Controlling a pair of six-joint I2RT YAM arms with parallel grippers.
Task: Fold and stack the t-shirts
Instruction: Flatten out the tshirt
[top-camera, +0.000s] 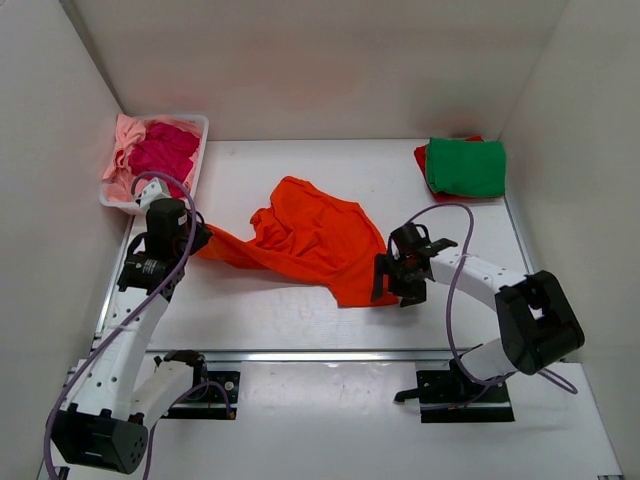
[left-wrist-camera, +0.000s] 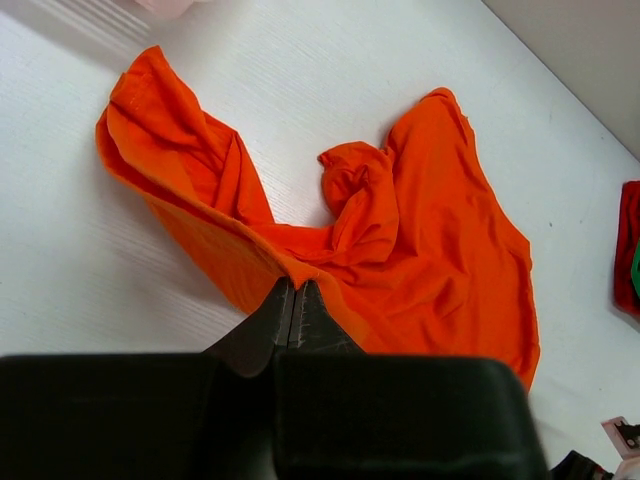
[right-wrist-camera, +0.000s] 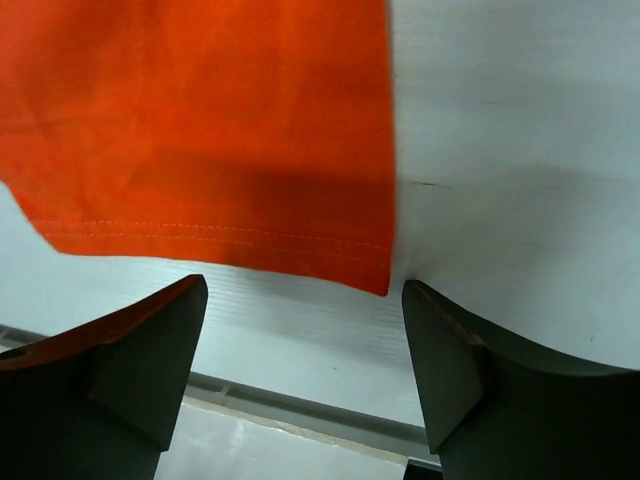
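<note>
The orange t-shirt (top-camera: 310, 240) lies crumpled across the table's middle. My left gripper (top-camera: 197, 240) is shut on its left edge; the left wrist view shows the jaws pressed together (left-wrist-camera: 293, 287) with orange cloth (left-wrist-camera: 420, 240) pinched at the tips. My right gripper (top-camera: 392, 285) is open at the shirt's near right corner. In the right wrist view the hemmed corner (right-wrist-camera: 370, 270) lies just beyond the wide-apart fingertips (right-wrist-camera: 305, 290), untouched. A folded green t-shirt (top-camera: 466, 167) lies on a red one (top-camera: 421, 158) at the far right. Magenta (top-camera: 165, 150) and light pink (top-camera: 122, 140) shirts fill the basket.
The white plastic basket (top-camera: 197, 150) stands at the far left corner. White walls enclose the table on three sides. A metal rail (top-camera: 320, 355) runs along the table's near edge, also showing in the right wrist view (right-wrist-camera: 300, 405).
</note>
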